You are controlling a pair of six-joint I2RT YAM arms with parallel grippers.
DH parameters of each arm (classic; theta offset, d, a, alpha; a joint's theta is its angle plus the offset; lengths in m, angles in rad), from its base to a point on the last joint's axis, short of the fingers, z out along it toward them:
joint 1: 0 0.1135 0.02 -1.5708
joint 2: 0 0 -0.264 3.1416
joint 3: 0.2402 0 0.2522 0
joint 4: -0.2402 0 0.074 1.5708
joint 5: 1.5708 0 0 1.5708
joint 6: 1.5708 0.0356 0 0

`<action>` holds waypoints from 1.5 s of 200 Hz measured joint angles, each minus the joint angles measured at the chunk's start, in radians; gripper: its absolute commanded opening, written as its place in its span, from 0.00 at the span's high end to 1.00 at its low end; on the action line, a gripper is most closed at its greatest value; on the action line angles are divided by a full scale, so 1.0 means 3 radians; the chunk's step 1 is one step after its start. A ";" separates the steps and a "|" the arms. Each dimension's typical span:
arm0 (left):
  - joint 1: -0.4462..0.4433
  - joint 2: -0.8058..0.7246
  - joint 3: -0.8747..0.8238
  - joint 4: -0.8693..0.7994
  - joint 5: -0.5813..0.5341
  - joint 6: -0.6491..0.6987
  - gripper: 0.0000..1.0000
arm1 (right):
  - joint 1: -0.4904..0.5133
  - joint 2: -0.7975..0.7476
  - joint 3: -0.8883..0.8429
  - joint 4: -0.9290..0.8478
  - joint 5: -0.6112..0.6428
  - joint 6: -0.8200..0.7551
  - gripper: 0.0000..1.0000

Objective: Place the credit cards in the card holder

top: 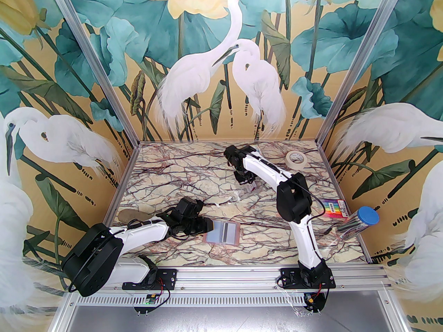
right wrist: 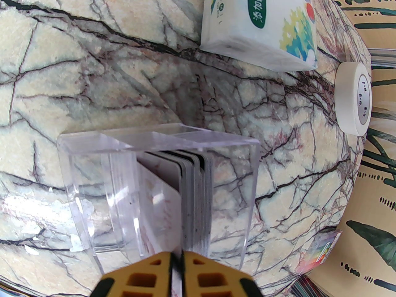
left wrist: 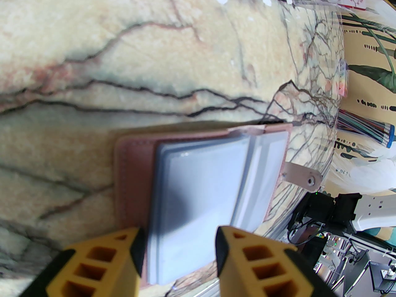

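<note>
Dusty-pink leather: the card holder [left wrist: 130, 178] is seen lying open and flat on the marble-patterned table [left wrist: 123, 42], near the front edge and just ahead of the left arm. Its clear sleeves are uppermost. From above, a grey face with a dark stripe is made out through the top sleeve. The snap strap [left wrist: 301, 176] is folded out past one edge and rests on the table.

The left gripper [left wrist: 179, 237] is held over the holder's near edge with its yellow fingers [left wrist: 102, 258] set apart, and the sleeves are seen in the gap. Contact with the holder cannot be told.

Further back, about mid-table, a clear stand [right wrist: 92, 165] is noted. The credit cards [right wrist: 198, 196] are stood on edge inside it, packed together in the middle, with empty space on both sides. The right gripper [right wrist: 177, 255] is lowered onto them with its fingers almost together, clamped on the edge of a pale card [right wrist: 161, 203] with reddish markings, at the side of the stack.

Beyond the stand a tissue pack [right wrist: 260, 20] is recorded, with a tape roll [right wrist: 352, 97] beside it, both apart from the stand. Along the table's right edge lie a rainbow-striped packet [top: 334, 208] and a tube with a blue cap [top: 360, 221].
</note>
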 measured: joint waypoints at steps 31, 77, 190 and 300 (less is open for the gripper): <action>0.0000 0.0000 0.0000 0.0000 0.0000 0.0000 0.56 | 0.0000 0.0000 0.0001 -0.0015 0.0001 -0.0001 0.82; 0.0000 0.0001 0.0000 0.0000 0.0000 0.0000 0.56 | 0.0000 -0.0018 0.0018 -0.0027 0.0003 -0.0014 0.68; 0.0000 0.0003 0.0001 -0.0001 0.0001 0.0024 0.56 | -0.0095 -0.0022 0.0009 0.0025 0.0010 -0.0050 0.48; 0.0000 0.0010 0.0001 0.0000 0.0004 0.0024 0.56 | -0.0300 -0.0046 -0.0340 0.0343 -0.0565 -0.0005 0.52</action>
